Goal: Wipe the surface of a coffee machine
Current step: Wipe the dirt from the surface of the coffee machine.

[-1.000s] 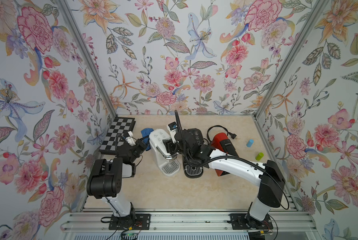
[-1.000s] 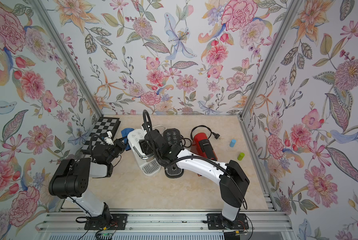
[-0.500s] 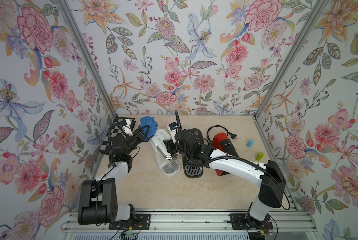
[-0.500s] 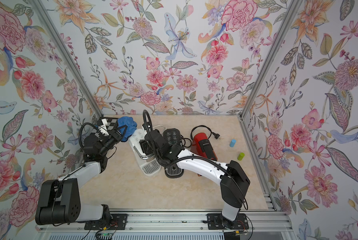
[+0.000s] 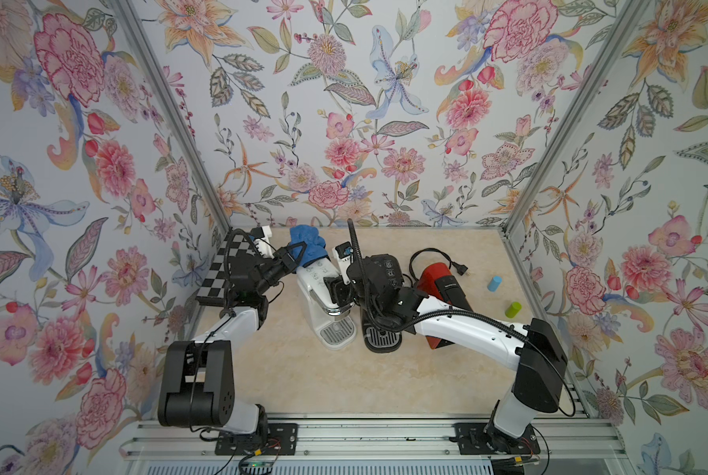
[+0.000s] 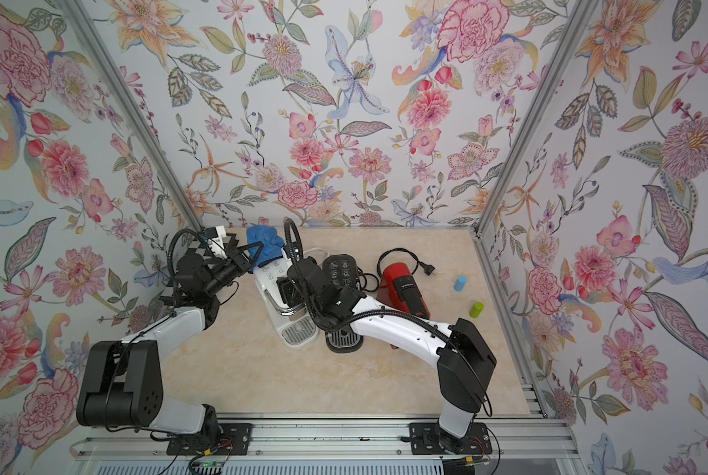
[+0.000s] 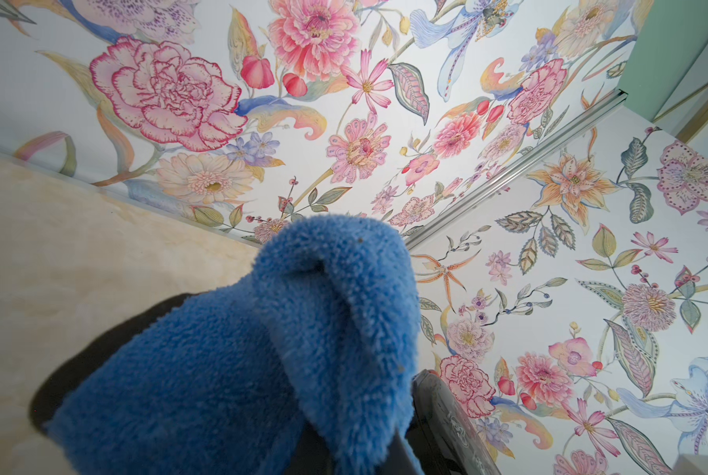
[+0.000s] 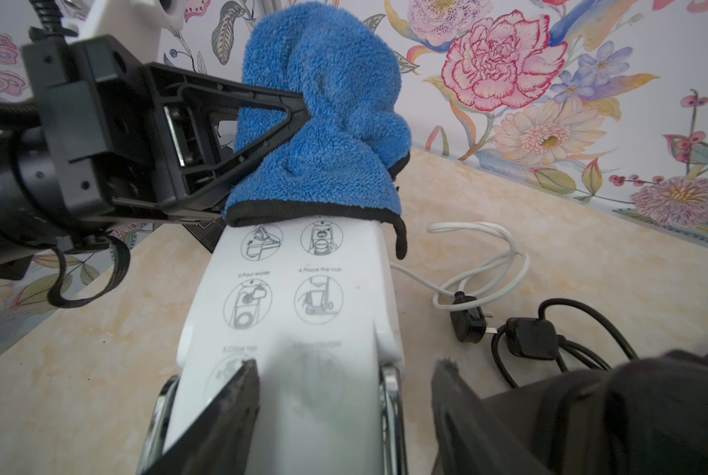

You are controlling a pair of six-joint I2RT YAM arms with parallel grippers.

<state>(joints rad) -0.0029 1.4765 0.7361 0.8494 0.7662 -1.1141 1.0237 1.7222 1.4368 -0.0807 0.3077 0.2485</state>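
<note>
The white coffee machine (image 5: 317,283) stands mid-table, with pictograms on its top (image 8: 286,288). A fluffy blue cloth (image 5: 308,246) lies bunched over the rear of that top, its black hem on the white surface (image 8: 303,214). My left gripper (image 5: 302,249) is shut on the cloth; a black triangular finger (image 8: 262,119) pinches it from the side. The cloth (image 7: 303,349) covers the lower middle of the left wrist view and hides the fingertips. My right gripper (image 8: 344,407) stands open over the machine's front end (image 6: 284,294). One finger lies above the top, and the other hangs clear beside the chrome handle.
A black coffee machine (image 5: 383,267) and a red one (image 5: 443,288) stand right of the white one. White cord (image 8: 480,263) and black plugs (image 8: 529,337) lie behind. A checkerboard (image 5: 216,279) leans at the left wall. Blue (image 5: 494,283) and green (image 5: 513,309) cylinders sit far right.
My left arm rose from low beside the machine and carried the cloth up and back, onto the rear of the machine's top. The right arm has stayed in place.
</note>
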